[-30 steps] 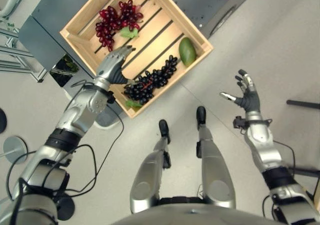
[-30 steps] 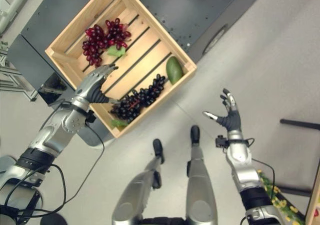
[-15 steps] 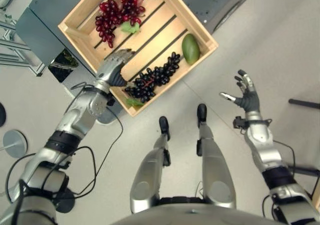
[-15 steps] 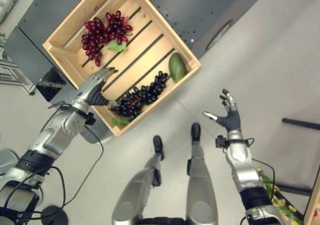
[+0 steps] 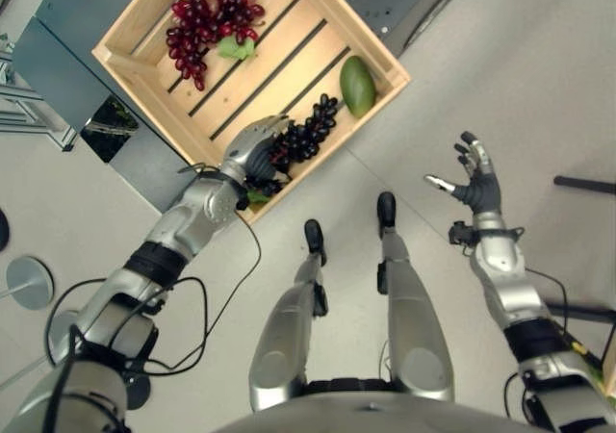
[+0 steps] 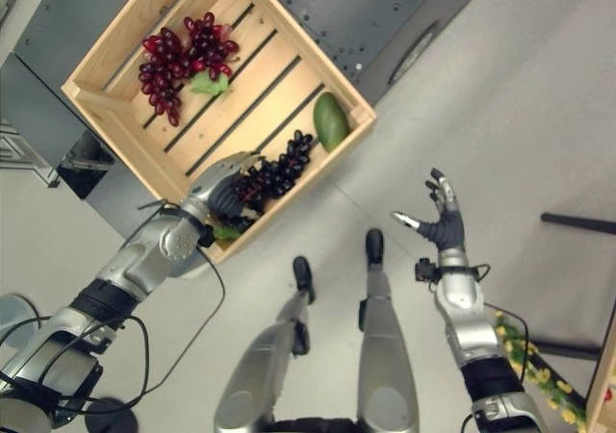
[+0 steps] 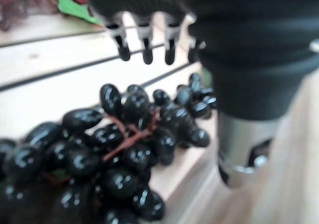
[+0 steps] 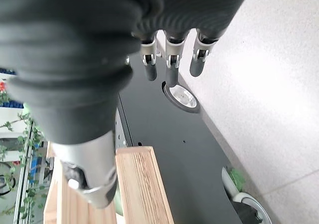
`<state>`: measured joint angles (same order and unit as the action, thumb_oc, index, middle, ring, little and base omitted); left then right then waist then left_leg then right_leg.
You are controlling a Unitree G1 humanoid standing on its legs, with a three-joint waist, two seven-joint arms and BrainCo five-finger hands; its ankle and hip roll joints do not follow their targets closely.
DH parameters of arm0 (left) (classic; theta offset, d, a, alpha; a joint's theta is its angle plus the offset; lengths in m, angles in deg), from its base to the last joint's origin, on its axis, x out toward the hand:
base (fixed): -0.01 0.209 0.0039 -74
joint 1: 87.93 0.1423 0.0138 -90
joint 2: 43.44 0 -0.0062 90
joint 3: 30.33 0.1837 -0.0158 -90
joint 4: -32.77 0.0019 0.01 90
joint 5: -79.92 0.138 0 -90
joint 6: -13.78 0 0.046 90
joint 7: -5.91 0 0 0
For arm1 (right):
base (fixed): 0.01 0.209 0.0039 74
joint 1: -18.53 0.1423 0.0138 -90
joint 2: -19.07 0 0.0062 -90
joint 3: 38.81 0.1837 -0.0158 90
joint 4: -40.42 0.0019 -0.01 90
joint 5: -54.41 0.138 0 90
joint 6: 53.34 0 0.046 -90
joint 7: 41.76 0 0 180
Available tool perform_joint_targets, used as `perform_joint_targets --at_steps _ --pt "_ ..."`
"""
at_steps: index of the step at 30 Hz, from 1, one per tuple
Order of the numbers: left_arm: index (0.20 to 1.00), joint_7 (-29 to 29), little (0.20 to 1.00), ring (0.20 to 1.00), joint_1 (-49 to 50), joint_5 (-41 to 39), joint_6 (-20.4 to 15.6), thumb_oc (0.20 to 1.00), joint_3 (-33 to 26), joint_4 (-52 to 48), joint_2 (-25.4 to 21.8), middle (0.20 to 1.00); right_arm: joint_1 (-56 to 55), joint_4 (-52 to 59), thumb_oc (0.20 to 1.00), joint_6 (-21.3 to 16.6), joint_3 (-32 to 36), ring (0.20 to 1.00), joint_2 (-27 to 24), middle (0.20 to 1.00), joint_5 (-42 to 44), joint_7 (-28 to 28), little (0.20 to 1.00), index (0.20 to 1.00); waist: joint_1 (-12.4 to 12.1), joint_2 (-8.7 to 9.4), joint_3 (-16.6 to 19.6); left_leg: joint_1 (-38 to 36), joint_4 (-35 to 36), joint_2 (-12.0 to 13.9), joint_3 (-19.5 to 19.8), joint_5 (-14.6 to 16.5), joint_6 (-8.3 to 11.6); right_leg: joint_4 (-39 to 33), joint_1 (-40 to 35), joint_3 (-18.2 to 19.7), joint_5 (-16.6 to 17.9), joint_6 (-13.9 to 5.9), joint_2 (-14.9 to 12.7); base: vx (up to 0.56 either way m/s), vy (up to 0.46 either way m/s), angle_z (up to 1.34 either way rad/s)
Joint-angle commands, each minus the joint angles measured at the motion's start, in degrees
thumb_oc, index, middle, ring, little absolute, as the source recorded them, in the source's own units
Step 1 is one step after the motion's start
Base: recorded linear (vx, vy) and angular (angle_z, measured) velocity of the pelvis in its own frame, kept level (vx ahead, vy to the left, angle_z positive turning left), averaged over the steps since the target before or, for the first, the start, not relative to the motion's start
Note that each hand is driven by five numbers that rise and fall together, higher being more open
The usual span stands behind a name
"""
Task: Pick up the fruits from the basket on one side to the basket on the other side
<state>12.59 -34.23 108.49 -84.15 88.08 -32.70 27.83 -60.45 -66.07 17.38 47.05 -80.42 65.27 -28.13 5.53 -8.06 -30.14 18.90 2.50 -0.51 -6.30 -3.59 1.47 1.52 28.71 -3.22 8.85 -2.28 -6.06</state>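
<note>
- Left hand (image 5: 252, 148) is moving in since a second ago: it was hovering over the bare slats near the crate's middle, now it is sitting over the near end of the black grapes (image 5: 306, 137).
- Camera is also shifting a bit between frames; the crate (image 5: 144, 77) is not moving on its stand, fruit is keeping the same layout.
- Left hand state: fingers (image 7: 144, 40) are hanging loosely extended over the bunch, thumb (image 7: 244, 144) standing off to one side. Not clamping anything in the left wrist view; the head views are showing the hand lying on top of the bunch's near end. Cannot tell if the fingertips are actually touching the fruit.
- Black grapes are lying along the crate's near-right wall, on the slats, stem showing reddish-brown in the left wrist view. A green leaf (image 6: 225, 231) is poking out just beside the hand at the bunch's near end.
- Red grapes (image 5: 204, 21) are sitting in the crate's far corner with their own green leaf, well apart from the left hand.
- Mango (image 5: 357, 85), green, is lying against the crate's right-hand corner, just past the far tip of the black bunch.
- Crate is resting on a dark grey stand (image 6: 385, 19).
- Right hand (image 5: 478, 185) is hanging over the pale floor (image 5: 520, 67) well off to the right, palm down, fingers spread, holding nothing.
</note>
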Motion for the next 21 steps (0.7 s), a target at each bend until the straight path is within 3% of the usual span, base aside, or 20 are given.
perform_joint_targets --at_steps 1,21 --pt "1.000 0.5 1.000 1.000 -1.9 2.7 0.9 1.000 -1.7 2.4 1.3 1.000 -1.2 3.2 1.000 -2.7 2.3 1.000 -1.5 1.000 0.3 0.8 1.000 1.000 0.5 -0.31 0.3 2.9 -6.1 1.0 1.5 2.3 2.50 8.8 1.6 1.0 -6.8 -5.00 -2.9 0.00 -0.006 -0.10" --pt "1.000 5.3 1.000 1.000 -7.7 13.1 9.1 1.000 1.4 20.6 3.4 1.000 -0.6 4.1 1.000 -3.5 0.5 1.000 -1.9 1.000 1.6 1.7 1.000 1.000 1.5 -0.49 0.3 4.8 -6.3 1.4 1.1 2.5 2.74 10.9 5.0 1.3 -7.5 -4.81 -2.2 0.00 -0.004 -0.02"
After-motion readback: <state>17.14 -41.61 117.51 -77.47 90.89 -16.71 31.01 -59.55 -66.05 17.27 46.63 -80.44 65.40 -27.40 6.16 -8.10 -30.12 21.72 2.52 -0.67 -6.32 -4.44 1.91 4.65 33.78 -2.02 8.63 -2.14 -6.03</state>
